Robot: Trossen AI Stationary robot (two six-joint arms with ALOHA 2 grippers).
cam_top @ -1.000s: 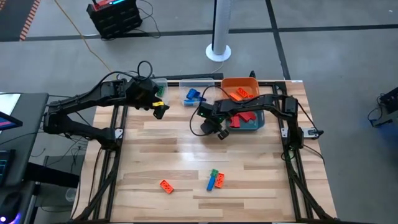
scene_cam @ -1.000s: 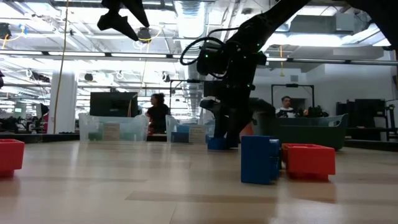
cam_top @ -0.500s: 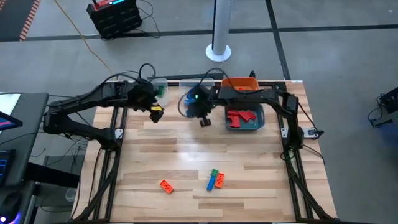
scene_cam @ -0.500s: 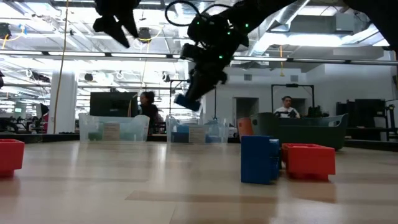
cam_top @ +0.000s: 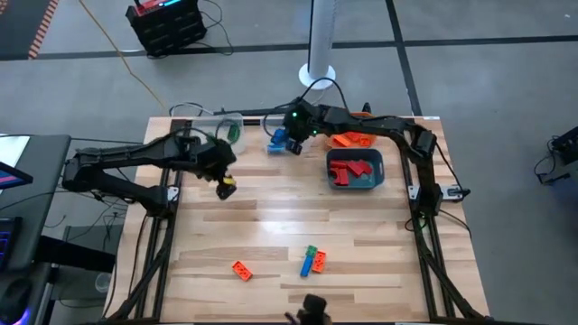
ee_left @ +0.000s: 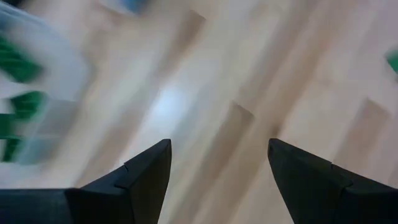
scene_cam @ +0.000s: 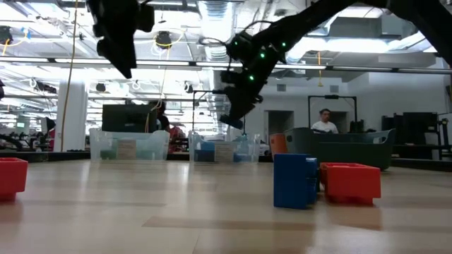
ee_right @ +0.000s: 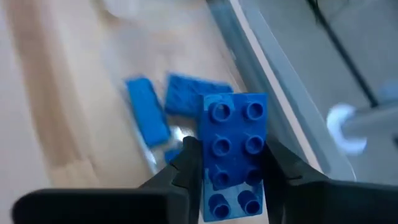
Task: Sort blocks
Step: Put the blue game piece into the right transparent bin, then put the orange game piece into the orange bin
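Right fingers (ee_right: 230,165) pinch a blue block (ee_right: 235,152) by its long sides, long axis running out between them, directly over the clear bin (cam_top: 279,137) holding other blue blocks (ee_right: 147,116), while the left fingers (ee_left: 217,168), spread and empty, hover in front of the clear bin of green blocks.
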